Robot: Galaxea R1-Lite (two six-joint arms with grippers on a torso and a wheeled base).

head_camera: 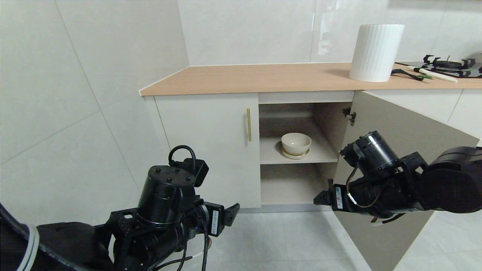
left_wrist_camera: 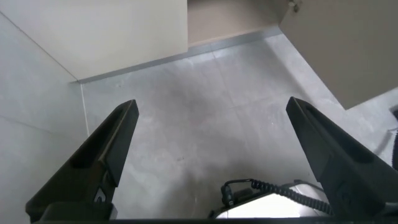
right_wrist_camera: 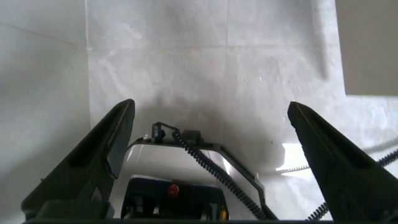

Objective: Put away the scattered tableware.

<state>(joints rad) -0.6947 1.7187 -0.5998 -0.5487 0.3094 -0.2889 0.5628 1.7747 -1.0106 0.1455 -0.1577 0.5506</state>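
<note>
A cream bowl (head_camera: 296,143) sits on a small plate (head_camera: 295,154) on the upper shelf (head_camera: 324,152) of the open cabinet. My left gripper (left_wrist_camera: 211,134) hangs low at the left, open and empty above the grey floor, well short of the cabinet. My right gripper (right_wrist_camera: 211,134) hovers low in front of the open cabinet door (head_camera: 399,128), also open with nothing between its fingers (right_wrist_camera: 102,158). In the head view the left fingertip (head_camera: 231,210) and right fingertip (head_camera: 322,197) point toward each other.
A white ribbed canister (head_camera: 375,52) stands on the wooden counter (head_camera: 256,77). Utensils (head_camera: 429,73) lie beside it near a gas hob (head_camera: 450,64). The left cabinet door (head_camera: 211,146) is closed, with a gold handle (head_camera: 249,124). The lower shelf (head_camera: 290,188) is bare. A tiled wall (head_camera: 67,113) closes the left side.
</note>
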